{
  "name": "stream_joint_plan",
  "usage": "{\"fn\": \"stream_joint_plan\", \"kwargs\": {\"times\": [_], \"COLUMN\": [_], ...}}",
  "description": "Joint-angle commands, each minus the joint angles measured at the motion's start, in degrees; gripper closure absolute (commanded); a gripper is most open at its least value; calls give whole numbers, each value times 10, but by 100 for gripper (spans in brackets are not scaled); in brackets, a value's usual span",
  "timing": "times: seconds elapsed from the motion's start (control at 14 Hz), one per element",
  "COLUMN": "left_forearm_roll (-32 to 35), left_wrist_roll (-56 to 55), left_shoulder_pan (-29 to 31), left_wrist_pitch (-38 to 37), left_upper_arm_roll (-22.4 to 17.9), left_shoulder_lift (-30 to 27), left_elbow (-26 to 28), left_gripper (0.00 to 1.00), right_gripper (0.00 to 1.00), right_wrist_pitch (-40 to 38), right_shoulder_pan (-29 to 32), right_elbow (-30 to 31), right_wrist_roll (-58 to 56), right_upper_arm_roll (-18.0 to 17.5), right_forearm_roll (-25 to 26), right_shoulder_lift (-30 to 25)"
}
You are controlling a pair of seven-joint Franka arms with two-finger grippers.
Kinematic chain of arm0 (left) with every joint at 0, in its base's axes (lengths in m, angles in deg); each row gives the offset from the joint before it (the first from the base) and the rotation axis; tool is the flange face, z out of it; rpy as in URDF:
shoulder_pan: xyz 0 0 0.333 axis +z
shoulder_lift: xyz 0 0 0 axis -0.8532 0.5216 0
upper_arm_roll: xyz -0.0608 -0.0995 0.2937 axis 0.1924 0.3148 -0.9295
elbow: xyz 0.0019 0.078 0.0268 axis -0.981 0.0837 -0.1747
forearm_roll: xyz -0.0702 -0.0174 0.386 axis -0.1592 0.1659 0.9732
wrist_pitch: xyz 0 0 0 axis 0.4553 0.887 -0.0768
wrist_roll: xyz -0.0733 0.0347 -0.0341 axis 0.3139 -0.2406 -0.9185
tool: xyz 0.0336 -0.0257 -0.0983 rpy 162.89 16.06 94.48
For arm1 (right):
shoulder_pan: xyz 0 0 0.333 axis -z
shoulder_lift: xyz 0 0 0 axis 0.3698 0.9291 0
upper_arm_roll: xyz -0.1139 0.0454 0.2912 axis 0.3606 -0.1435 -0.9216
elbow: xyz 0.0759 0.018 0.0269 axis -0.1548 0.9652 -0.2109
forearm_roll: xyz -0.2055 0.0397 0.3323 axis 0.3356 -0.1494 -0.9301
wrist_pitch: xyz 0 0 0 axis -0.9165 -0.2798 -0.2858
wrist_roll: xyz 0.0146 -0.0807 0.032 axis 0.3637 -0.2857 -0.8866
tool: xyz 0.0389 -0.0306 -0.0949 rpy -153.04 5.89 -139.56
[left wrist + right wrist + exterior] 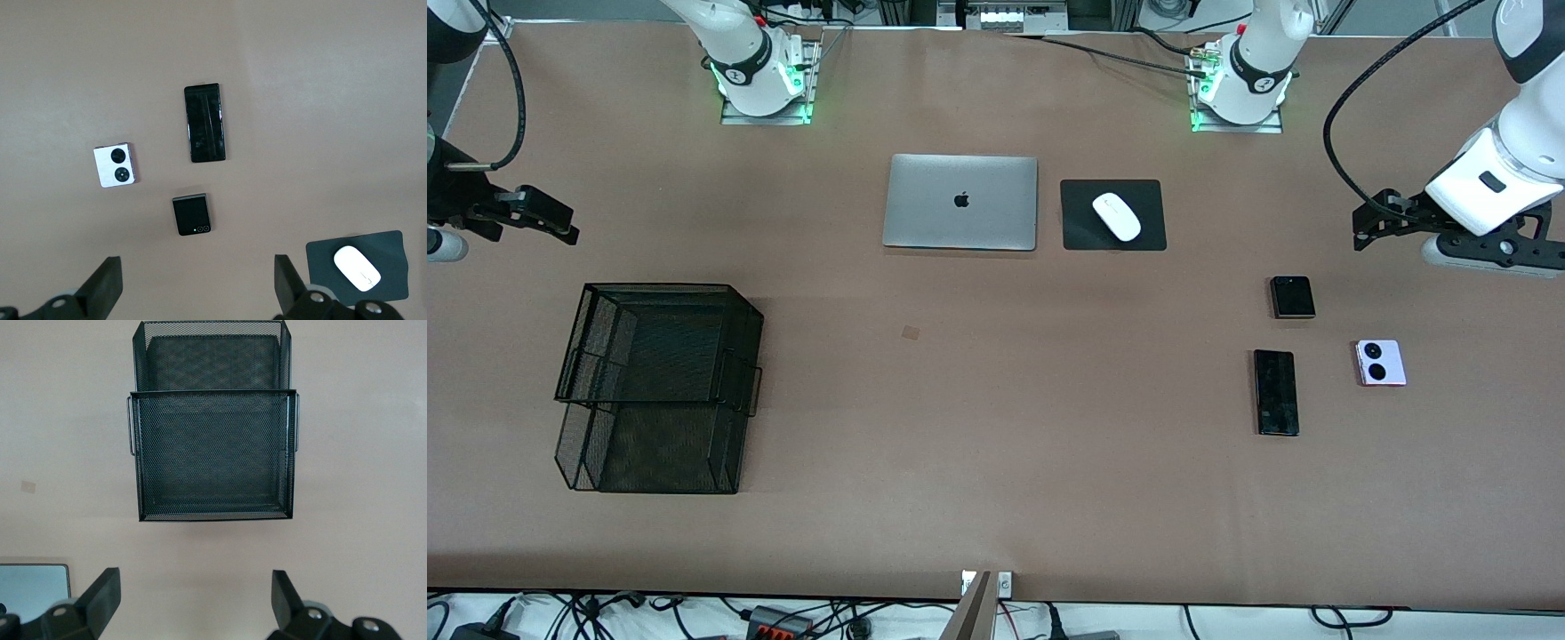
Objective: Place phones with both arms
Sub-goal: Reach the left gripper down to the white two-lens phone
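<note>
Three phones (1294, 351) lie flat on the left arm's side of the table | left gripper (197, 288) and right gripper (193, 603) hang spread, empty | risk: fingers skid off thin slabs

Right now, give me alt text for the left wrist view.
Three phones lie apart on the brown table: a long black phone, a pinkish-white phone with two black circles, and a small black phone. The open left gripper hangs above them; a mouse sits on a dark pad.

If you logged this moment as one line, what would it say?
left gripper: open, above phones | right gripper: open, above mesh tray | three phones on table, untouched
</note>
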Motion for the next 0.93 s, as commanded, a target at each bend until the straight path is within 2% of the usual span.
{"fn": "stream_joint_plan", "kwargs": {"times": [0.0,0.29,0.43,0.72,0.86], "left_forearm_roll": [-8,-6,-6,4,4], "left_wrist_roll": [-4,-4,-5,-1,1], "left_shoulder_pan": [4,4,4,5,11], "left_wrist_pitch": [-10,-12,-51,-141,-150], "left_upper_arm_roll": [4,4,4,0,-1], "left_shoulder_lift": [2,7,21,99,108], "left_elbow": [-12,-18,-42,-106,-92], "left_gripper": [0,0,0,0,0], "right_gripper": [0,0,0,0,0], "right_wrist_pitch": [-8,-11,-11,-10,-10], "right_shoulder_pan": [9,9,9,9,9], "right_elbow": [-5,-4,-5,-5,-5], "right_wrist_roll": [-8,-7,-7,-5,-5], "right_upper_arm_roll": [-8,-8,-8,-8,-8], "right_forearm_roll": [-4,-4,-4,-4,-4], "right_shoulder_lift": [0,0,0,0,0]}}
